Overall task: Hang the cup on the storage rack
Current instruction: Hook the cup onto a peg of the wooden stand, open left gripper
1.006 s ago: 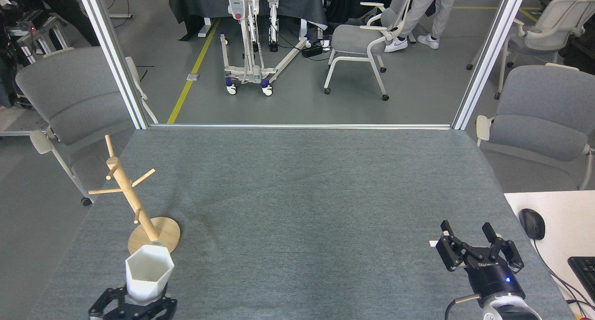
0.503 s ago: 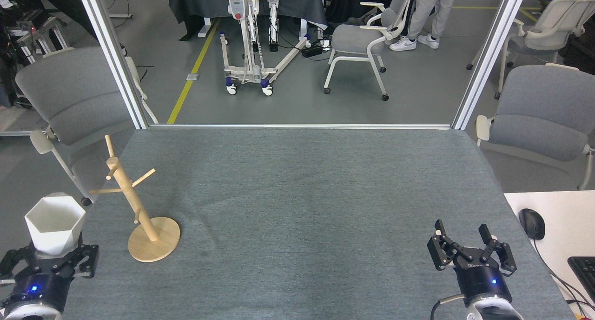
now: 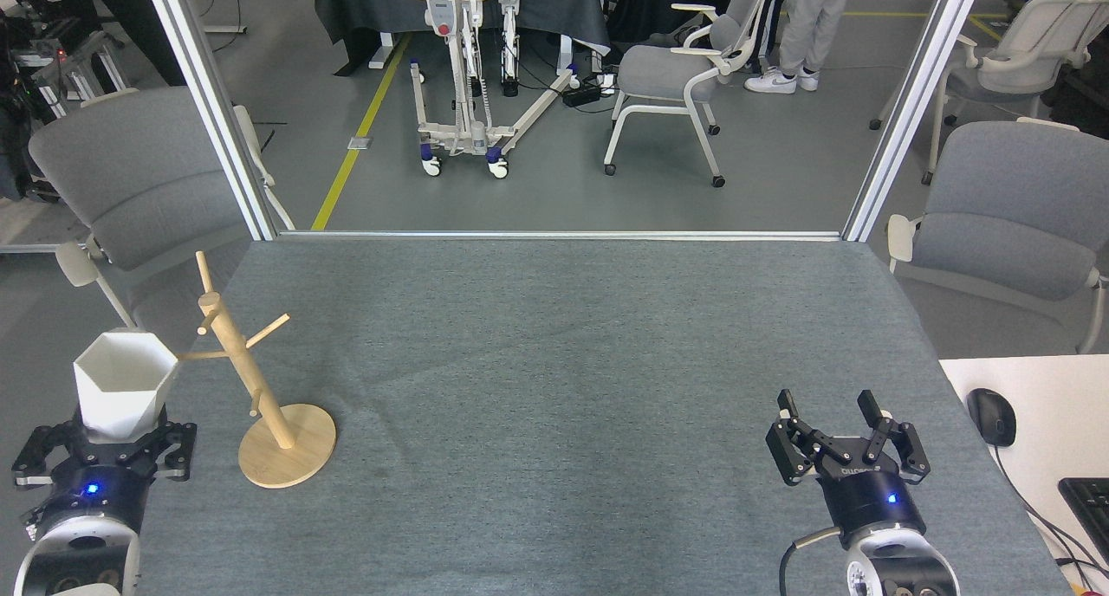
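Observation:
The white faceted cup (image 3: pixel 124 384) stands upright with its hexagonal mouth up, held from the near side in my left gripper (image 3: pixel 111 430) at the table's left edge. Its right rim meets the tip of the rack's left-pointing peg. The wooden storage rack (image 3: pixel 247 379) leans on its round disc base (image 3: pixel 288 446) just right of the cup, its pegs bare. At the table's front right my right gripper (image 3: pixel 830 410) is open, fingers pointing away, nothing between them.
The grey table (image 3: pixel 554 362) stretches between the arms. A white desk with a black mouse (image 3: pixel 991 416) and a keyboard corner (image 3: pixel 1090 501) adjoins on the right. Grey chairs stand at both back corners; a person's legs (image 3: pixel 801 24) show far behind.
My left gripper carried the cup from the front of the rack out to the left, then up and rightward to the peg tip. The right gripper drifted left and farther away.

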Controlling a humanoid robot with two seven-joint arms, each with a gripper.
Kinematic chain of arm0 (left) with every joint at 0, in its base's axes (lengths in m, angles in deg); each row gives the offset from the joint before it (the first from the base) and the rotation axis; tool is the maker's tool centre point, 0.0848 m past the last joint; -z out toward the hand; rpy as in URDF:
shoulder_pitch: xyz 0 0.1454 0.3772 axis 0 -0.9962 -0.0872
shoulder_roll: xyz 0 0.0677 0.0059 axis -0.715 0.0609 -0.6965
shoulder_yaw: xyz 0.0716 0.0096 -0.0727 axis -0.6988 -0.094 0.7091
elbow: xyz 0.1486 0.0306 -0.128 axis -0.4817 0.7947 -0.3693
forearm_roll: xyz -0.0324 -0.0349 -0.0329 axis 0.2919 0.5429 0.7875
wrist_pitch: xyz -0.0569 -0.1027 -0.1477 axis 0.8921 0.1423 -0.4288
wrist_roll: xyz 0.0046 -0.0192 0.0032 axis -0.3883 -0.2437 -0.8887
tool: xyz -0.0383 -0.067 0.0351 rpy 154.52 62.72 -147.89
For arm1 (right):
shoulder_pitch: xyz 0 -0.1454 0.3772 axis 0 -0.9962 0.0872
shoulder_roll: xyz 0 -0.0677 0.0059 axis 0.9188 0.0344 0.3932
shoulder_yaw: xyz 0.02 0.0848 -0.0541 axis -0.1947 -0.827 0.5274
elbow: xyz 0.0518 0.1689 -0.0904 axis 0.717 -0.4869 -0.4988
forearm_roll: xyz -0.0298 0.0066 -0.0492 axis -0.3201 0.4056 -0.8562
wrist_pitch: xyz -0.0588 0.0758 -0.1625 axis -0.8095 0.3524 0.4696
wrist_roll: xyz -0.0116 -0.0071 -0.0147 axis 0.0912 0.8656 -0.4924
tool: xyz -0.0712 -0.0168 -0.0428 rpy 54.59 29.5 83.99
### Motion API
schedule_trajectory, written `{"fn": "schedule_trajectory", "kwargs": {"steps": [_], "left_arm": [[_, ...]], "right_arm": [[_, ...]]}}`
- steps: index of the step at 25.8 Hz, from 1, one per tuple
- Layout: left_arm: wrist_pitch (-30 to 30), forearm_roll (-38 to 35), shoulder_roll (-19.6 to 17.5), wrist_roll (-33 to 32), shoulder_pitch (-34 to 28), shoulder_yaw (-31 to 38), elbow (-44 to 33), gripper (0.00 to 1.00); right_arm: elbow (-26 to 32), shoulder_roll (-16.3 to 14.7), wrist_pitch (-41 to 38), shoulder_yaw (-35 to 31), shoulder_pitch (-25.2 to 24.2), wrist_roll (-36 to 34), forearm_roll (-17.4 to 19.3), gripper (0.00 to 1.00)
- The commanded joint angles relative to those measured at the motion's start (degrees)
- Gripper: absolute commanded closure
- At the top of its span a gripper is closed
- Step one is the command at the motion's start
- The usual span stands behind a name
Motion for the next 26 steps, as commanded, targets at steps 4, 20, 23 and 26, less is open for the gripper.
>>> {"fn": "schedule_trajectory", "kwargs": {"steps": [4,20,23,26], "left_arm": [[0.0,-2.0,0.4,0.1,-0.2,-2.0,-0.2,1.0],[-0.5,-5.4,2.9,0.2,-1.1,-5.6,1.1,0.12],[-1.5,-5.1,3.6,0.8,-1.9,-5.7,2.3,0.02],[-1.3,-4.7,4.0,0.9,-3.6,-5.7,2.9,0.01]], "right_arm": [[-0.5,0.7,-2.8,-0.1,0.8,0.0,0.0,0.0],[-1.5,1.4,-3.2,-0.3,0.7,0.0,-0.2,0.0],[-2.3,1.6,-3.2,-0.4,0.7,0.0,-0.4,0.0],[-2.3,1.1,-2.9,-0.5,1.1,0.1,-0.3,0.0]]}}
